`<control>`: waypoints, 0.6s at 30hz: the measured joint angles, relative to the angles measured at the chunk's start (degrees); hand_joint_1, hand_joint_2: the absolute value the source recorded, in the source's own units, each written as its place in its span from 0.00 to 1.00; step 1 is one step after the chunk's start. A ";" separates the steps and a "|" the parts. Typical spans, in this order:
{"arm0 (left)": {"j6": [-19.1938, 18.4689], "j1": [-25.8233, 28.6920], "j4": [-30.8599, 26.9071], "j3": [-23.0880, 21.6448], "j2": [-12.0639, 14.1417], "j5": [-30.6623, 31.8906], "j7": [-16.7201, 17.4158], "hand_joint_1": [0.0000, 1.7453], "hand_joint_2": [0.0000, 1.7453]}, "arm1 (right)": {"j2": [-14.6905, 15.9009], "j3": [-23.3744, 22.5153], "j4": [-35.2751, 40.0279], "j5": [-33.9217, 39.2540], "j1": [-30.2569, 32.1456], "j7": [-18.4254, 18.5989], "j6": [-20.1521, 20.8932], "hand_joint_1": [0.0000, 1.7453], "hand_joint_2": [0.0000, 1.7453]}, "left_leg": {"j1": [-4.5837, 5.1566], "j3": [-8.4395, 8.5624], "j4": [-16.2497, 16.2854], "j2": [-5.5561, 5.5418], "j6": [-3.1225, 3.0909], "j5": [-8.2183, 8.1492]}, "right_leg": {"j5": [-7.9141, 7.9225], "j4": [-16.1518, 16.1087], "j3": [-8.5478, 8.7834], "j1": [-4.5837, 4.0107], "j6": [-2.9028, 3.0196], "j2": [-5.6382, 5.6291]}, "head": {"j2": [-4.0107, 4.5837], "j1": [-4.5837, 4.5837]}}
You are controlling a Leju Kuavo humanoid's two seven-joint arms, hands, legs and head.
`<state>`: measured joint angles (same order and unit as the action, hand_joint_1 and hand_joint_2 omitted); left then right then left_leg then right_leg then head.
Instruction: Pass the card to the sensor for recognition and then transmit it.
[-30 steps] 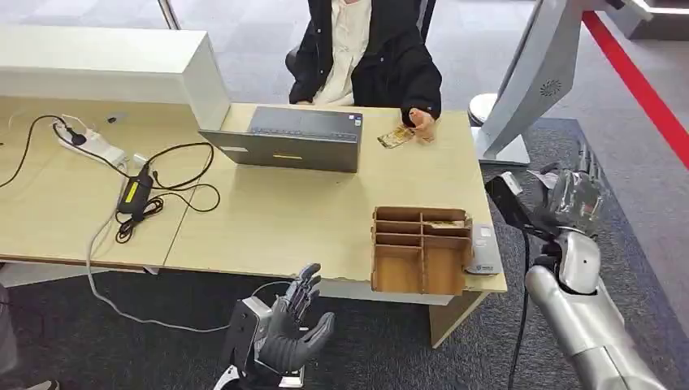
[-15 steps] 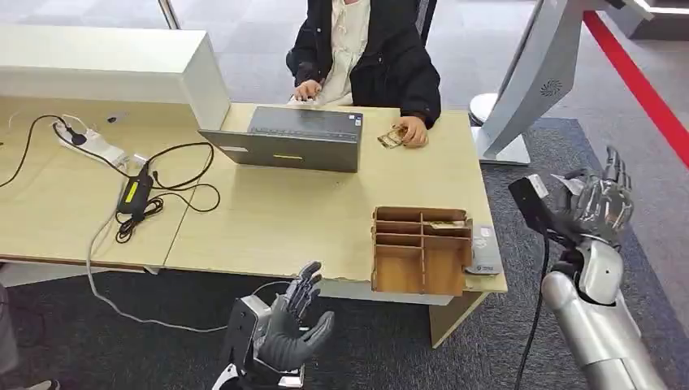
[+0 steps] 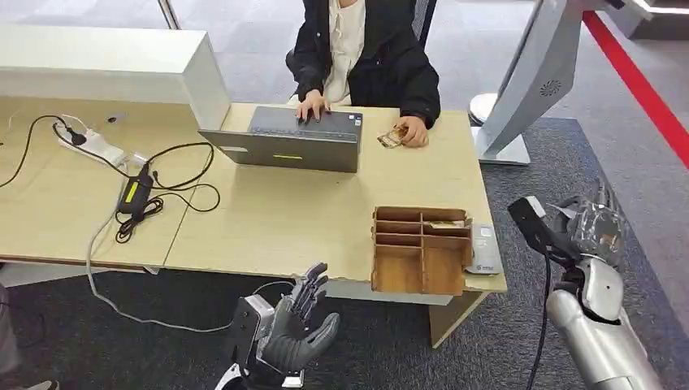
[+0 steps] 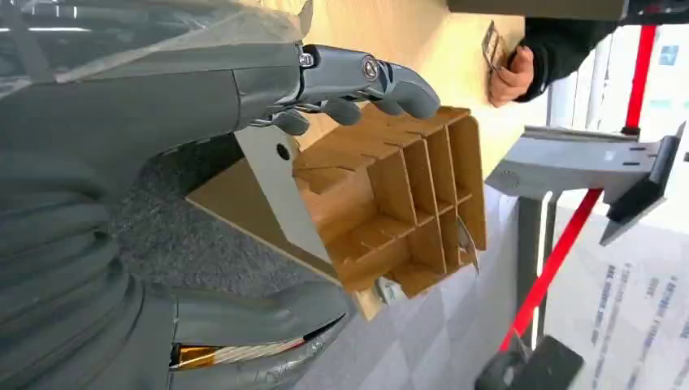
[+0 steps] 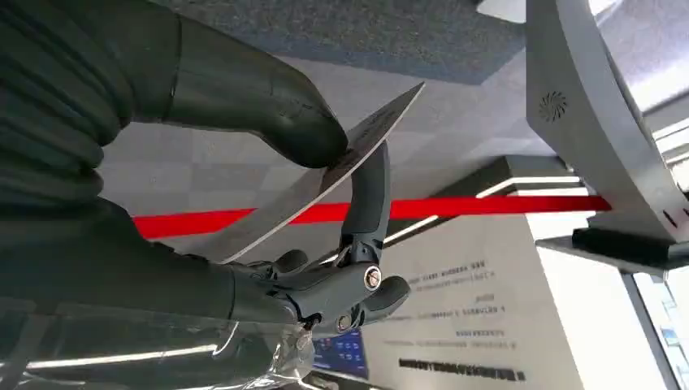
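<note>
You have the right hand (image 3: 597,227) raised off the right end of the desk (image 3: 268,219), out over the carpet, pinching the card (image 5: 325,179) between its thumb and a finger so that the card stands edge-on above the palm. The sensor (image 3: 484,249), a small pale unit, lies on the desk corner just beside the brown divided box (image 3: 421,249), well apart from the card. Your left hand (image 3: 294,329) is held up in front of the desk's near edge, above table height, holding nothing, fingers loosely spread.
</note>
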<state>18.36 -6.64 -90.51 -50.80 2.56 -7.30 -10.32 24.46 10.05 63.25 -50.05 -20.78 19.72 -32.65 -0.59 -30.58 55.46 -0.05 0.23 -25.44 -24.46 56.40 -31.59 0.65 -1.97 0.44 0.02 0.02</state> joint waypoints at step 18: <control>-3.06 -0.12 0.00 -0.26 0.09 -1.55 0.00 0.00 1.00 | -0.57 3.45 -6.34 2.16 3.86 -1.57 6.46 1.00 1.00 | 0.00 -0.01 -0.01 -0.01 0.00 0.00 | -0.01 0.01 0.00 0.00 0.01 0.00 | 0.00 -0.02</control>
<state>15.30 -6.76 -90.51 -51.06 2.64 -8.85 -10.32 23.89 13.51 56.91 -47.89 -16.92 18.14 -26.19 -0.59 -30.59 55.45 -0.05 0.23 -25.44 -24.47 56.42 -31.59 0.65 -1.96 0.45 0.02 0.00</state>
